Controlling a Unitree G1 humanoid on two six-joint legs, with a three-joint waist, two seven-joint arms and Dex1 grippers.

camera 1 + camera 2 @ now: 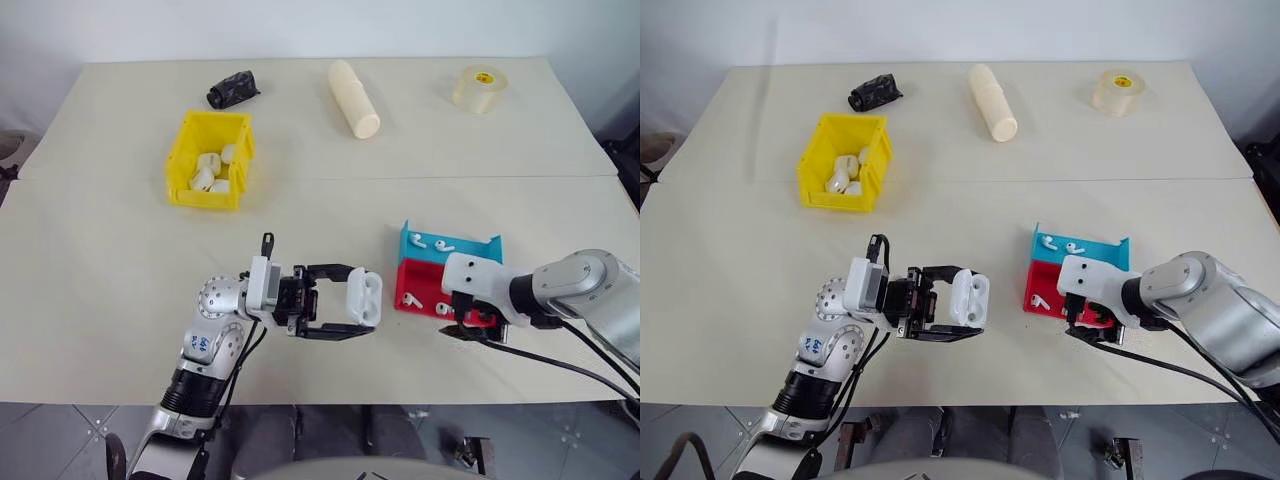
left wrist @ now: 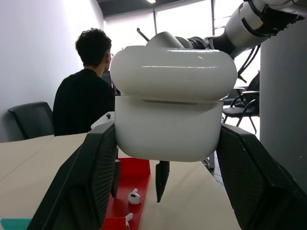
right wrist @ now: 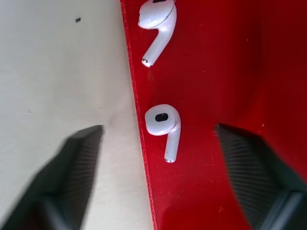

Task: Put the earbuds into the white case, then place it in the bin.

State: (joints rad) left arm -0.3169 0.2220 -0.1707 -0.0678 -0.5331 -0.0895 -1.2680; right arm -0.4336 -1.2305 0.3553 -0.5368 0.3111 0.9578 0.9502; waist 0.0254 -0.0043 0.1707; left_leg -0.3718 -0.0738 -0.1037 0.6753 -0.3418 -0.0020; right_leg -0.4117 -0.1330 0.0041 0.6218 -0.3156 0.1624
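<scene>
Above the table's (image 1: 120,300) near edge, I see my left claw (image 1: 350,308) pointing sideways, clenched on the white case (image 1: 363,297). My right claw (image 3: 158,167) angles down over the red tray (image 3: 216,72), fingers spread around one of the earbuds (image 3: 164,125).

The white case (image 1: 364,297) is glossy and rounded, its hinged lid open, held above the near middle of the surface (image 1: 120,290). Two tiny white earbuds (image 3: 164,125) with short stems lie in the red tray (image 3: 216,86) to the case's right, close to the tray's edge. The bin (image 1: 185,150), bright yellow and rectangular, sits far left, with white pieces lying inside.
</scene>
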